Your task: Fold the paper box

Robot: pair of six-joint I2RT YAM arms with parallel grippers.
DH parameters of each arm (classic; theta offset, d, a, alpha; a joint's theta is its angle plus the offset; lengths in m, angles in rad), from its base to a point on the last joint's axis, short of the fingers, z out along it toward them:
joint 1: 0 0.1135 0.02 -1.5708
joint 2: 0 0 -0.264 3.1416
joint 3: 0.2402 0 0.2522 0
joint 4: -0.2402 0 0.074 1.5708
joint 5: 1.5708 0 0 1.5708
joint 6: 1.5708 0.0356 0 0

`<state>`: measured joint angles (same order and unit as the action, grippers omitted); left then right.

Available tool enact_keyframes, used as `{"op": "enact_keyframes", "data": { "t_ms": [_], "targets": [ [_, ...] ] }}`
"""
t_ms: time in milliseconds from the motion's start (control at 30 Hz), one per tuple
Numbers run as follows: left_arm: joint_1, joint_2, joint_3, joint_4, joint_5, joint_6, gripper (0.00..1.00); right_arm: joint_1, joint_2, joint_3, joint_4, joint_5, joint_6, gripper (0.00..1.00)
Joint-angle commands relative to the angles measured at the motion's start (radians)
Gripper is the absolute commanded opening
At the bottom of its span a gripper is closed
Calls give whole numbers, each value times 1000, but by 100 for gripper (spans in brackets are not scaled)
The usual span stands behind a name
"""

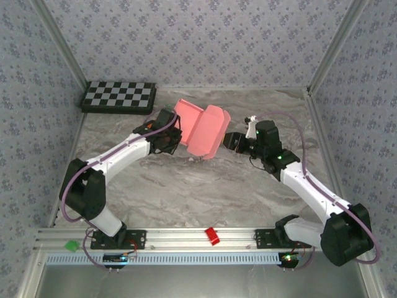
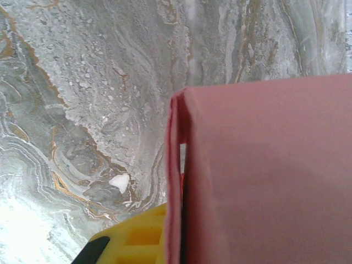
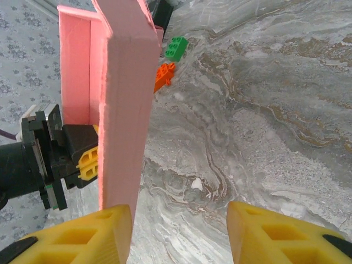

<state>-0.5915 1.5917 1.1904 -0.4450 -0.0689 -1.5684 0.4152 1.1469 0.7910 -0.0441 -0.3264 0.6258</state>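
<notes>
Over the middle of the marble table [image 1: 186,192], the pink paper box [image 1: 201,130] sits partly folded between both arms, with one panel turned edge-on to the right wrist camera. The left gripper [image 1: 175,135] is pinched on the box's side wall, its yellow finger [image 2: 132,239] against the card. The right gripper [image 3: 177,214] stands spread, and one of its fingers [image 3: 82,236] seems to touch the box's near edge. A checkerboard [image 1: 119,97] lies at the far left.

The paper box [image 1: 201,130] sits between the left end effector [image 1: 175,138] and right end effector [image 1: 231,141].
</notes>
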Motion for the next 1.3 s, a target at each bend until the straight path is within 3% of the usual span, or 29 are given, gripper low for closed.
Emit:
{"op": "enact_keyframes", "data": {
  "t_ms": [0,433,700,867,1100,1267],
  "targets": [
    [-5,-25,-15,-28,-28,-68,0,7,-38,-15,6,43,11,50],
    [-5,-21,-16,-33,-30,-73,0,18,-30,-37,44,14,12,52],
    [-6,-19,-18,-33,-26,-80,0,23,30,-45,123,-53,52,49],
    [-6,-12,-16,-31,-12,-86,0,31,53,-44,134,-48,61,39],
    [-8,3,-15,-24,9,-99,0,35,75,-23,110,-22,70,17],
    [-11,16,-23,-32,29,-119,0,41,83,-2,73,6,69,9]
  ]
}}
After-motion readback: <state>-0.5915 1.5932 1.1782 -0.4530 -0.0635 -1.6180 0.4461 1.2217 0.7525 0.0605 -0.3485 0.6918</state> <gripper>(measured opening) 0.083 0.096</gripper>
